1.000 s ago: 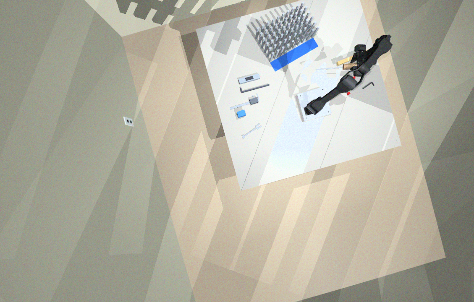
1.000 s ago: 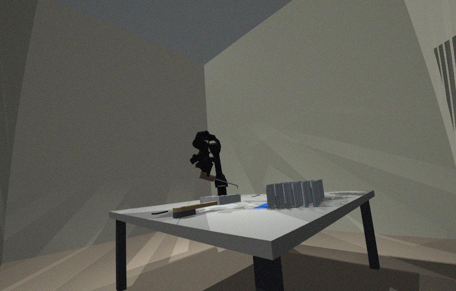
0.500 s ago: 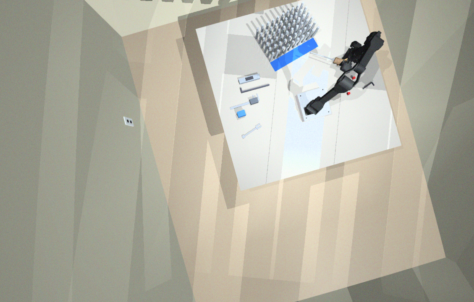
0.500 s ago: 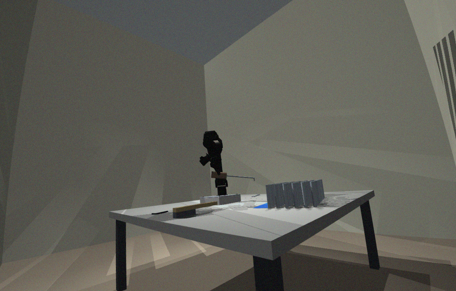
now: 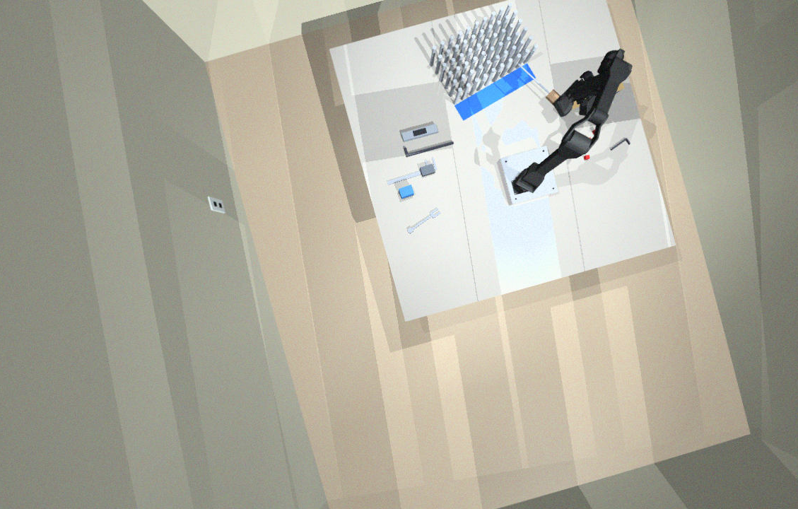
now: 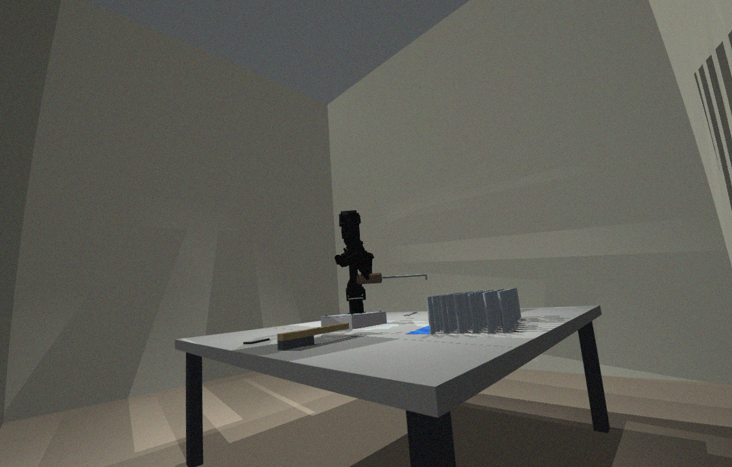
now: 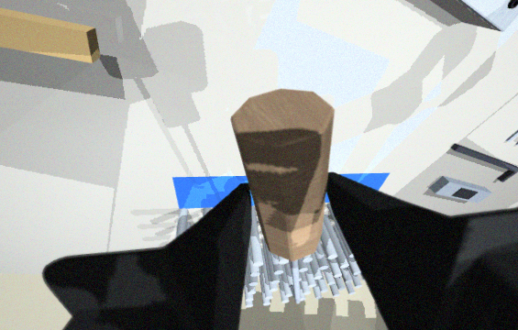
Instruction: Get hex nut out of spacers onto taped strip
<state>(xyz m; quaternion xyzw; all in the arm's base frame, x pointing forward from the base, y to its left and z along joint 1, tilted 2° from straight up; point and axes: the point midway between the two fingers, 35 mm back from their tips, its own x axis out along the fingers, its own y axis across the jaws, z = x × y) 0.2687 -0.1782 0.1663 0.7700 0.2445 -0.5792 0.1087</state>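
My gripper (image 5: pixel 558 100) (image 6: pixel 364 277) (image 7: pixel 287 185) is shut on the wooden handle (image 5: pixel 553 96) (image 6: pixel 374 277) (image 7: pixel 283 160) of a hook tool, raised well above the table. The thin shaft (image 6: pixel 403 276) is nearly level, with a small hook (image 6: pixel 426 277) bent down at its end. In the top view the shaft's end overlaps the right end of the blue taped strip (image 5: pixel 491 93) (image 6: pixel 418 331) (image 7: pixel 186 192). The metal spacers (image 5: pixel 483 56) (image 6: pixel 461 311) (image 7: pixel 297 284) stand upright in a dense field behind the strip. The nut is not visible.
A yellow bar (image 6: pixel 327 329) (image 7: pixel 29 37) lies beside the arm. A hex key (image 5: pixel 625 139) and red cube (image 5: pixel 586 157) lie near the base. Across the table lie a grey block (image 5: pixel 408 133) (image 7: pixel 446 187), dark angled bar (image 5: pixel 430 148) (image 7: pixel 483 158), blue block (image 5: pixel 406 191) and wrench (image 5: pixel 423 220).
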